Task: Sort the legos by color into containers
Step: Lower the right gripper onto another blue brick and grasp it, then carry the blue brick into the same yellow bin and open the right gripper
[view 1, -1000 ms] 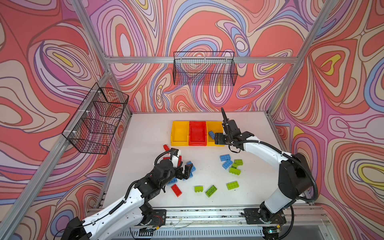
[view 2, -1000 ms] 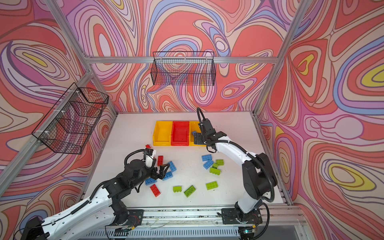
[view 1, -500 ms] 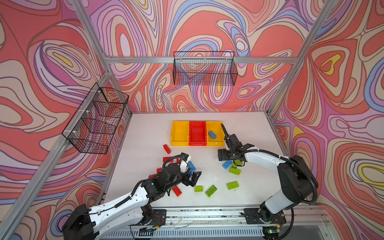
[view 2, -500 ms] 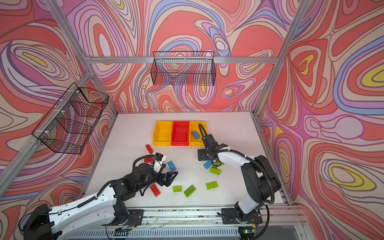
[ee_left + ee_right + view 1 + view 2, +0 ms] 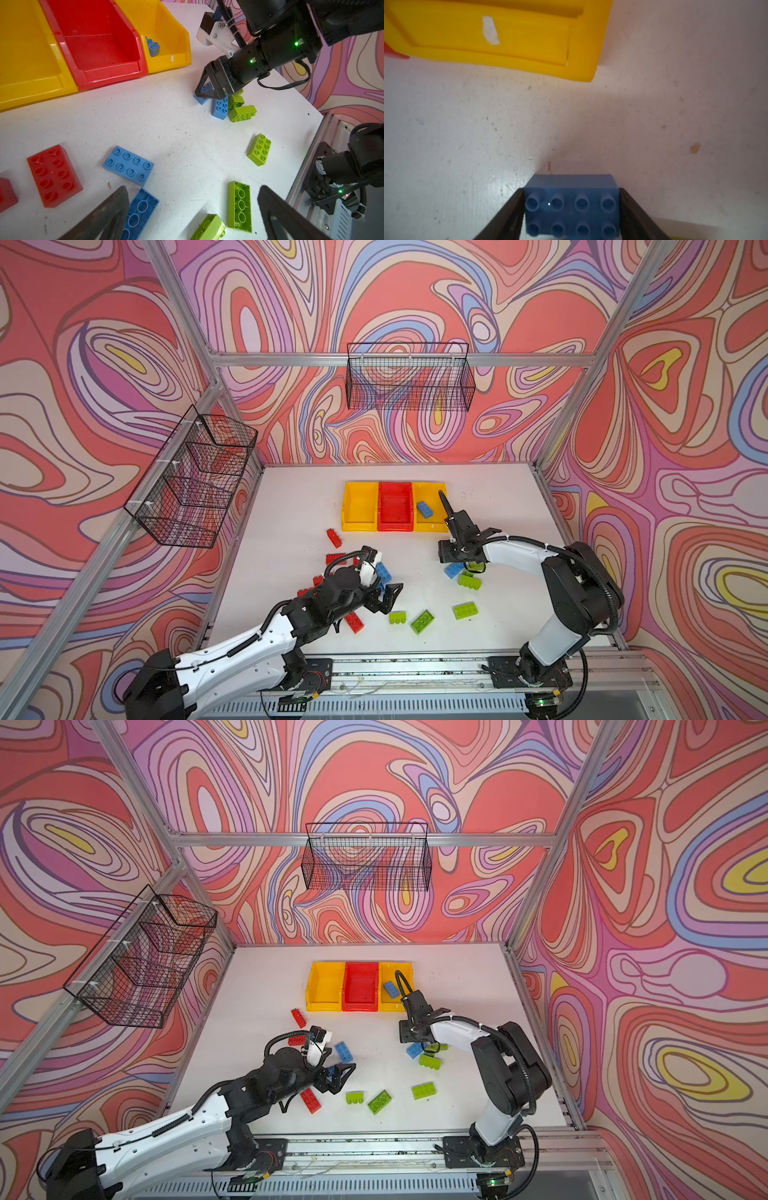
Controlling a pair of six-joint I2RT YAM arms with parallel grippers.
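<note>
Right fingers [image 5: 510, 216]: pinching a blue brick [image 5: 572, 207] by its two short ends, studs up. It is low at the white surface [image 5: 571, 124]; I can't tell whether it has lifted. It is near the front wall of the right yellow bin [image 5: 529, 41], apart from it. A second blue brick [image 5: 220, 107] and a lime brick [image 5: 242, 113] crowd just beside my grip.

Left fingers [image 5: 108, 214]: spread wide and holding nothing. An upside-down blue brick [image 5: 141, 209] lies by one finger. A hollow-side-up lime brick [image 5: 239, 205] lies in the gap.

Bins: yellow, red bin [image 5: 395, 524], yellow, joined in a row at the far middle of the surface. One binned blue brick [image 5: 424, 509] lies in the right yellow one. A red brick [image 5: 333, 538] lies loose in front of the row, on my left side.
</note>
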